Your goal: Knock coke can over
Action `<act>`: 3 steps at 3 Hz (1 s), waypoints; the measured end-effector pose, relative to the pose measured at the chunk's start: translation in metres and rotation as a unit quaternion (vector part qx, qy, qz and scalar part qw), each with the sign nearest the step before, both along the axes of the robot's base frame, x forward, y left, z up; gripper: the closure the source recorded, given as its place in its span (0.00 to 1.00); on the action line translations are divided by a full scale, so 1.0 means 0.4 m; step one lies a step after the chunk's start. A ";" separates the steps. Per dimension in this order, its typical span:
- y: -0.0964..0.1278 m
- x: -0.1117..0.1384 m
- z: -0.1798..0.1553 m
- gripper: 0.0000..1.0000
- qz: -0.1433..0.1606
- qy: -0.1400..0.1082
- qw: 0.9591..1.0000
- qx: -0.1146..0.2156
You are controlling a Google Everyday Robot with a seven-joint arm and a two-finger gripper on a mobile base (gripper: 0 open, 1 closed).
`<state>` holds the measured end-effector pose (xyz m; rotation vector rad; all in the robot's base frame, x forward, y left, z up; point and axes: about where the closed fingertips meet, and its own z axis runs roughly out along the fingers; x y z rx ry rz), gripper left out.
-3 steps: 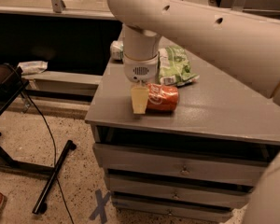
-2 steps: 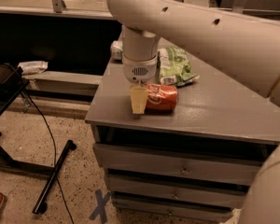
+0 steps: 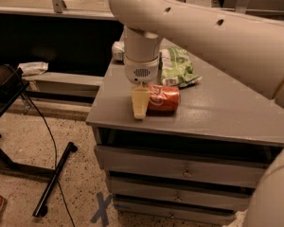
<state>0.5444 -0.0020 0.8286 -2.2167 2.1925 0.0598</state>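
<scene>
The coke can [image 3: 164, 98], red-orange with white script, lies on its side on the grey cabinet top [image 3: 217, 112], near the front left. My gripper [image 3: 140, 109] hangs from the big white arm directly at the can's left end, its pale yellow fingers [image 3: 140, 102] pointing down and touching or nearly touching the can. It holds nothing that I can see.
A green and white chip bag [image 3: 176, 66] lies just behind the can. A pale can [image 3: 117, 50] lies at the back left corner, partly hidden by the arm. The cabinet has drawers [image 3: 184, 171] below. A black stand and cable [image 3: 52, 174] are on the floor at left.
</scene>
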 end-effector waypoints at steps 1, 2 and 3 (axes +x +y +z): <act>0.002 0.001 0.000 0.00 0.000 -0.002 1.000 0.001; 0.002 0.002 0.000 0.00 0.000 -0.002 1.000 0.001; -0.026 0.009 0.019 0.00 0.006 -0.009 0.999 0.032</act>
